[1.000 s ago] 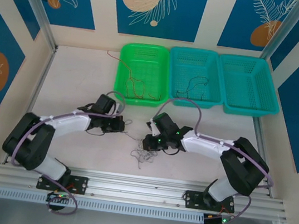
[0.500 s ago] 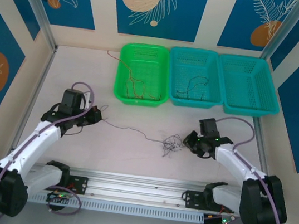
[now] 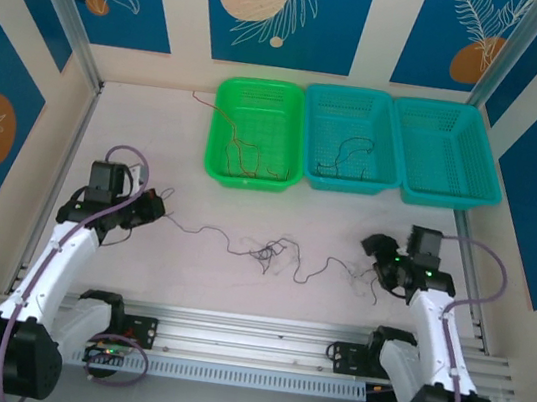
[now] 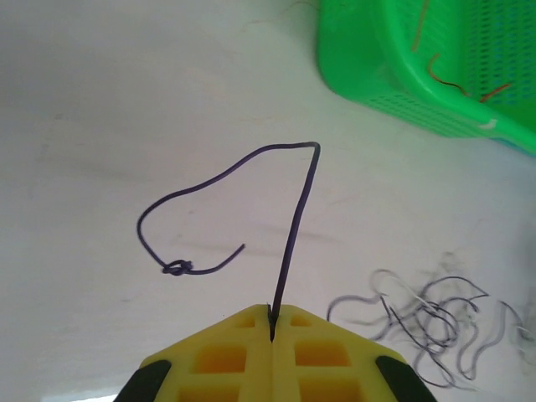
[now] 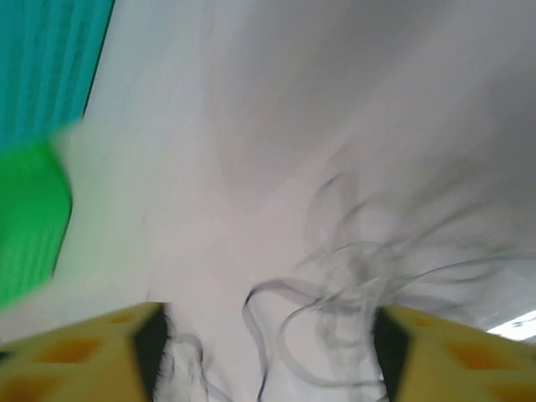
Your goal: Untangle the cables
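The cables (image 3: 271, 254) lie strung out across the table's middle, a small dark and whitish tangle with thin strands trailing both ways. My left gripper (image 3: 151, 207) is shut on one dark cable (image 4: 295, 218), which rises from the jaws (image 4: 272, 314), bends and curls back to a small knot (image 4: 177, 268). The rest of the tangle (image 4: 435, 314) lies to that gripper's lower right. My right gripper (image 3: 379, 259) stands open at the strands' right end. Blurred whitish strands (image 5: 352, 285) lie on the table between its yellow fingers (image 5: 84, 347).
Three baskets stand along the back: a green one (image 3: 261, 99) holding red-orange strands (image 3: 245, 155), a teal one (image 3: 355, 108) with a black strand (image 3: 346, 157), and another teal one (image 3: 450, 152). A metal rail (image 3: 247, 344) runs along the near edge.
Both arms swung outward, the left to the left and the right to the right. The bunched tangle has been drawn out into a long line between them.
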{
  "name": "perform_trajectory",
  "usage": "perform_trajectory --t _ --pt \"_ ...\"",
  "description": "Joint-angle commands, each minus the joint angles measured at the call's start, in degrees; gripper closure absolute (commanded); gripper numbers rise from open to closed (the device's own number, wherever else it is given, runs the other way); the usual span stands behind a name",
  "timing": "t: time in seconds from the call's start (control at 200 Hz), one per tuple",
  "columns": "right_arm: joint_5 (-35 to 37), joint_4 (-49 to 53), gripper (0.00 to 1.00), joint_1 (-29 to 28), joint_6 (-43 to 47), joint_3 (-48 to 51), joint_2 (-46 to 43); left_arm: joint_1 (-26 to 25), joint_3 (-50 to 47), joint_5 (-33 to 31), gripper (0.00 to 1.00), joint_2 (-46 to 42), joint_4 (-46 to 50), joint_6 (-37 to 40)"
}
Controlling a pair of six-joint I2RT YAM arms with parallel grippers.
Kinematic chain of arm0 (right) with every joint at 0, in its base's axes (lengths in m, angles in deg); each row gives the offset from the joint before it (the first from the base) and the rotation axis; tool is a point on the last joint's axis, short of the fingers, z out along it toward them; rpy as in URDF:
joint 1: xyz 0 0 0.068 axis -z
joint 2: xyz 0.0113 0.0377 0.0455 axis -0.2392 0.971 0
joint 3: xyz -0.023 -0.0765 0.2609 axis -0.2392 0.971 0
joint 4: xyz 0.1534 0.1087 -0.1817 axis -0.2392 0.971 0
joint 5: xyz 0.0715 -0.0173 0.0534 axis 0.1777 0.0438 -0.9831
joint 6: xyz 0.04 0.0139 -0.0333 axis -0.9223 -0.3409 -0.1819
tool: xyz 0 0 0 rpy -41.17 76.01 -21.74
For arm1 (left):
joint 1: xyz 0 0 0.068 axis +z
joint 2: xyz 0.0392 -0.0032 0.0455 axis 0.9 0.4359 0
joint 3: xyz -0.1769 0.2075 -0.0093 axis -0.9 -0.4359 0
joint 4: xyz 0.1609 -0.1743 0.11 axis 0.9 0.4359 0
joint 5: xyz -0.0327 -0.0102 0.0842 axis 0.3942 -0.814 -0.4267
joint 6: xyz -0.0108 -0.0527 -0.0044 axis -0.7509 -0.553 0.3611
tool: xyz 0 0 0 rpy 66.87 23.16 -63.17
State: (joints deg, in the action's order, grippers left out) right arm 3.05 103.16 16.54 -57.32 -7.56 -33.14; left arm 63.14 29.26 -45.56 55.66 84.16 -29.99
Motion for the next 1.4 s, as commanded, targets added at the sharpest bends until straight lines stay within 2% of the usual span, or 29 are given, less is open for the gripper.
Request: perform_trajectory --t 0.0,0.045,0.135,0.225,0.325,0.43,0.535,0.635,0.67,0.69,0.77,0.81,0.89,0.975,1.105,1.155,1.205,1.31,1.355,1.395 --pt "7.5 7.8 0.00 -10.4 5.3 -6.3 1.5 0.4 -0.7 5.4 1.00 0.0 -3.1 -1.4" --pt "8.3 9.3 0.00 -11.4 5.8 -8.2 1.0 0.3 -0.1 5.0 1.00 -0.2 -2.2 -1.0" --pt "3.6 5.0 0.01 -13.2 7.3 -9.1 -2.0 0.3 1.0 4.7 1.00 -1.1 -0.9 -0.2" --pt "9.5 4.6 0.00 -22.7 6.3 -12.4 0.3 0.3 1.9 4.9 1.00 -1.5 -0.4 -0.1" --pt "20.4 7.5 0.01 -37.5 5.8 -18.9 10.3 0.1 2.4 4.7 1.00 -1.4 -0.4 -0.9" --pt "22.0 5.6 0.03 -49.4 6.4 -24.0 22.6 0.0 2.7 4.4 1.00 -1.8 -0.7 -1.5" --pt "21.8 4.5 0.04 -55.8 6.0 -28.8 35.5 -0.1 3.6 2.8 1.00 -2.1 1.0 -1.1" --pt "24.8 6.3 0.04 -58.6 5.4 -32.6 44.8 0.0 4.8 -0.2 1.00 -2.4 4.0 0.1" --pt "25.7 7.0 0.06 -58.5 4.7 -33.4 47.4 0.0 5.1 -1.3 1.00 -2.5 4.7 0.3" --pt "26.4 7.5 0.11 -58.3 4.1 -33.6 48.4 0.0 5.2 -1.9 1.00 -2.6 5.1 0.3" --pt "29.6 9.9 0.48 -56.5 0.7 -33.7 50.8 0.1 5.8 -5.4 1.00 -2.9 7.0 0.1" --pt "30.9 10.3 0.60 -55.0 -0.8 -32.5 50.0 0.2 6.3 -8.0 1.00 -3.0 8.5 0.2" --pt "30.7 8.4 0.73 -50.3 -2.7 -27.3 44.5 0.8 7.1 -13.3 1.00 -3.3 11.3 0.5" --pt "26.9 6.1 0.86 -40.9 -4.1 -20.1 36.5 2.1 7.0 -15.9 1.00 -4.0 12.8 0.9" --pt "16.7 1.6 0.91 -22.6 -2.1 -9.1 23.4 4.3 5.7 -15.7 1.00 -5.1 13.3 1.2" --pt "12.0 -1.3 0.92 -18.2 1.5 -6.9 19.7 4.4 4.8 -13.8 1.00 -4.9 12.5 1.4" --pt "9.0 -2.0 0.93 -16.8 4.4 -7.0 18.1 4.3 3.3 -9.1 1.00 -4.4 10.2 1.2" --pt "5.1 -1.1 0.98 -17.4 7.8 -9.3 19.3 3.2 -1.0 2.4 1.00 -3.1 3.1 -2.8" --pt "4.1 -1.0 1.00 -17.7 7.7 -10.0 20.3 1.6 -2.6 4.2 1.00 -2.9 0.6 -4.8" --pt "3.3 -1.6 1.00 -18.0 7.4 -10.3 20.8 -0.4 -3.3 3.9 0.93 -2.8 -0.5 -5.8"
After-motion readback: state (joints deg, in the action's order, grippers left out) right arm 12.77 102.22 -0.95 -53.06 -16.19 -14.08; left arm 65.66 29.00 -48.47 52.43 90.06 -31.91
